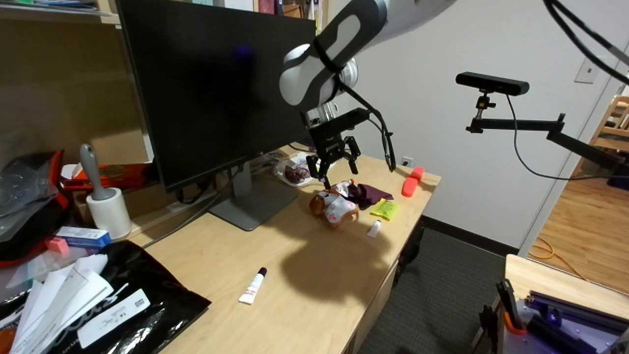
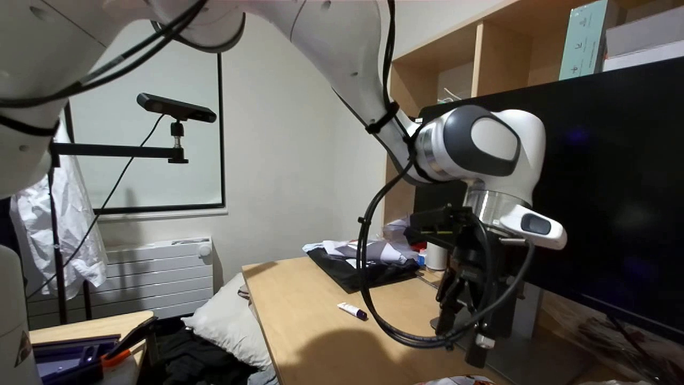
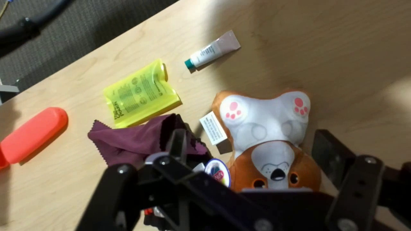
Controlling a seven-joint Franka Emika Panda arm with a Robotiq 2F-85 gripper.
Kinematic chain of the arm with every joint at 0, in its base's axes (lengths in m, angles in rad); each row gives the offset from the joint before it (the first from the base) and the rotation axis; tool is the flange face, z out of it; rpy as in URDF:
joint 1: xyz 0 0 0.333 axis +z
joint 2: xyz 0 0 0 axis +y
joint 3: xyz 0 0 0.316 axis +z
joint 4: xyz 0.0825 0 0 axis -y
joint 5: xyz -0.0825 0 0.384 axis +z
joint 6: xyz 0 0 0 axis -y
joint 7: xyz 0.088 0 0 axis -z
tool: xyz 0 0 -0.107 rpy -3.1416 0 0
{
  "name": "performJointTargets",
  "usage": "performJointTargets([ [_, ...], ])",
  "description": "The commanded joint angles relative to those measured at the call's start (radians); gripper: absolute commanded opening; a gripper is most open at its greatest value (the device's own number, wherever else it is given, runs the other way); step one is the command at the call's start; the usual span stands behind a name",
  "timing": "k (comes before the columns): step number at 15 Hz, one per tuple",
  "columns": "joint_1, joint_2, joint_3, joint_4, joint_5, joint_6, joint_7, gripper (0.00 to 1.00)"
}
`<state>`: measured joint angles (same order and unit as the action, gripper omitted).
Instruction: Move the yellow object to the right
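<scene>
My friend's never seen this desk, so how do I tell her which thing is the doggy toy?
Find the big black monitor on the desk. Near its grey stand, the robot's open hand hangs above a plush dog, orange-brown and white. Unlike the purple cloth and yellow pouch close by, the dog has a face and pink paw prints.

Toy (image 3: 269,131): on the desk (image 1: 295,319), right of the cloth (image 3: 128,141) in the wrist view.
Gripper (image 1: 340,176): above the toy.
Pouch (image 3: 141,93): just beside the cloth, left of the tube (image 3: 210,52) in the wrist view.
Monitor (image 1: 221,93): on the desk, left of the toy in an exterior view.
</scene>
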<state>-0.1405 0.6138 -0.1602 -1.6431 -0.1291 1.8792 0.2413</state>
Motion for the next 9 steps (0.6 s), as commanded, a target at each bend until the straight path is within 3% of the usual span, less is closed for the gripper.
performJointTargets([
  [1, -0.044, 0.077, 0.02, 0.088, 0.065, -0.044, -0.11, 1.0],
  [7, -0.079, 0.149, 0.035, 0.161, 0.074, -0.07, -0.262, 1.0],
  [9, -0.06, 0.148, 0.016, 0.181, 0.074, -0.121, -0.19, 1.0],
])
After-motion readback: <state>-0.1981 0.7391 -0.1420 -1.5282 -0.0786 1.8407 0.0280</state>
